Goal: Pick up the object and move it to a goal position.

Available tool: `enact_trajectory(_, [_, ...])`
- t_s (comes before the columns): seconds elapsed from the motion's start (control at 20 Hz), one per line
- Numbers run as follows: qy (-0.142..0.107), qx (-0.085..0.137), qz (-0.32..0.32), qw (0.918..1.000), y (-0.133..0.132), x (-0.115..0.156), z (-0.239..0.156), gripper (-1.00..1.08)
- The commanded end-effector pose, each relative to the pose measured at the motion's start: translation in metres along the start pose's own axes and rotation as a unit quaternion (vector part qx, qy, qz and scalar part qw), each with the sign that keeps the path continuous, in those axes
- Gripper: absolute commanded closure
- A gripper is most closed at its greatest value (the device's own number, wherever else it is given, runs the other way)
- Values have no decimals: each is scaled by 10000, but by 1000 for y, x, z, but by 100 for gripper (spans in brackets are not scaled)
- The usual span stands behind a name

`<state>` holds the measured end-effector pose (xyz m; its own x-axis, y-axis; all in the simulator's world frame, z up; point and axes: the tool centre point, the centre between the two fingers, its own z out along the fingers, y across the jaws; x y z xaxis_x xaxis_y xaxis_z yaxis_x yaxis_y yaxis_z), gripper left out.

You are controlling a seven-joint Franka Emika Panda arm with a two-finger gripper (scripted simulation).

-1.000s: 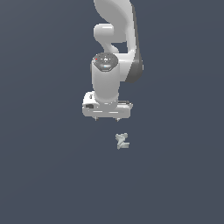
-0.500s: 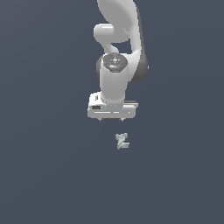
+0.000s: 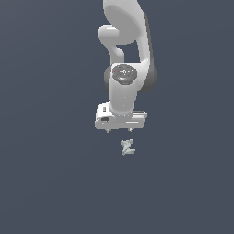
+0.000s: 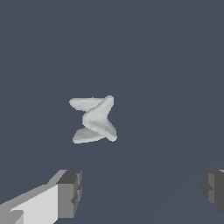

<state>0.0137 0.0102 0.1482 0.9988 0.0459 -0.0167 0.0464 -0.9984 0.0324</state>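
Note:
The object (image 3: 127,147) is a tiny pale grey-green zigzag piece lying on the dark floor. It also shows in the wrist view (image 4: 93,119), lying flat. My gripper (image 3: 119,130) hangs just above and slightly behind it in the exterior view, pointing down. The jaws stand wide apart and hold nothing. In the wrist view both fingertips (image 4: 70,194) show at the frame's edge, with the gripper (image 4: 140,190) clear of the object and the piece off to one finger's side.
The white arm (image 3: 125,55) rises behind the gripper. The floor (image 3: 45,183) is a plain dark grey surface all around.
The gripper has moved to the exterior view's right and toward the object, staying open. The object has not moved.

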Motion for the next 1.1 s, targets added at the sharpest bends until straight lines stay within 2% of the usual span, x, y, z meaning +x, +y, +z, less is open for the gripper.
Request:
enact_trajectory(0.0, [14,27,-80,10000,-9,7,10,-92])
enact_trajectory(0.5, [82,142,-359,9992,-41,32,51,-92])
enact_trajectory(1.05, [82,155,-388,9991,-45,34,65,-92])
